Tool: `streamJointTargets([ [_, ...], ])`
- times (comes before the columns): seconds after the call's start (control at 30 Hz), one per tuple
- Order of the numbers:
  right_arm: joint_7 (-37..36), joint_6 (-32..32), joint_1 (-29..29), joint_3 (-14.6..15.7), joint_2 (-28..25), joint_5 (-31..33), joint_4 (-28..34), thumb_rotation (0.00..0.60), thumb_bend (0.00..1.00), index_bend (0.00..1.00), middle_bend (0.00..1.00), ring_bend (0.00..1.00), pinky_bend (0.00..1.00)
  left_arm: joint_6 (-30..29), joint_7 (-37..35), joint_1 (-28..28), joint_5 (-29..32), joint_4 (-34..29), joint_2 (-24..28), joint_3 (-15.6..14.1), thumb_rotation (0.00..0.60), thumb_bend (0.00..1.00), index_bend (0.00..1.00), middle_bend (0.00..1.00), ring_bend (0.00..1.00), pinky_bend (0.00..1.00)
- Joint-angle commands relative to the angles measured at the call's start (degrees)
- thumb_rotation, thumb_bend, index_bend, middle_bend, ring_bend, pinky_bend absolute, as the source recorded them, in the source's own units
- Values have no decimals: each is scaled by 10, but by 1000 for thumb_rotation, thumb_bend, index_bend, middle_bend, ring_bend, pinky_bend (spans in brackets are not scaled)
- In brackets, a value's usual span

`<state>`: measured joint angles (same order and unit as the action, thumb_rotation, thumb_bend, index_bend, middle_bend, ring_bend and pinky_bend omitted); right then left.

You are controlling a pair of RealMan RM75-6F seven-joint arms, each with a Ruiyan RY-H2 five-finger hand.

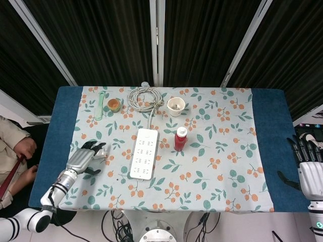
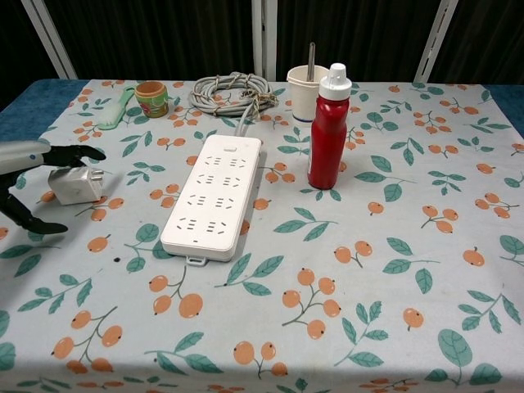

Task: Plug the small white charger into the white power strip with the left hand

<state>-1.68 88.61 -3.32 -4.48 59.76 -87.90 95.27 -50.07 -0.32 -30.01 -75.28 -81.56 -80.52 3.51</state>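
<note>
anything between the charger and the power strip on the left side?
Nothing visible. Only bare floral tablecloth lies between the small white charger, at the left robot hand, and the long white power strip; the red bottle stands beyond the strip.
</note>
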Motion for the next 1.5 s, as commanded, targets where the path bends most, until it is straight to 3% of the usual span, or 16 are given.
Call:
streamJointTargets([
  [0.03,-1,0,0,0,1,0,-1,600,125,0,21,0,0,-8,-3,0,-2,3,-1,3,600,188,61,218,0,0],
  [0.27,-3,-1,0,0,2,0,-3,600,125,0,21,0,0,-71,-10,15,-9,27,-35,16,600,188,193,230,69,5],
  [0.47,-6,-1,0,0,2,0,-5,600,125,0,21,0,0,-108,-30,25,-3,88,-85,29,600,188,334,337,204,117],
  [0.8,-6,-1,1,1,3,-1,-5,600,125,0,21,0,0,-118,-66,38,-4,117,-102,24,600,188,349,363,212,127],
  [1.1,0,2,4,1,2,-2,0,600,125,0,21,0,0,-127,-118,46,-7,159,-134,28,600,207,404,415,267,194],
  [1.3,4,2,5,1,2,-1,3,600,125,0,21,0,0,-142,-153,51,-24,200,-158,25,600,274,462,472,313,211],
  [1.5,5,3,5,1,0,-1,5,600,125,0,21,0,0,-153,-174,43,-48,221,-150,25,600,433,596,615,432,284],
])
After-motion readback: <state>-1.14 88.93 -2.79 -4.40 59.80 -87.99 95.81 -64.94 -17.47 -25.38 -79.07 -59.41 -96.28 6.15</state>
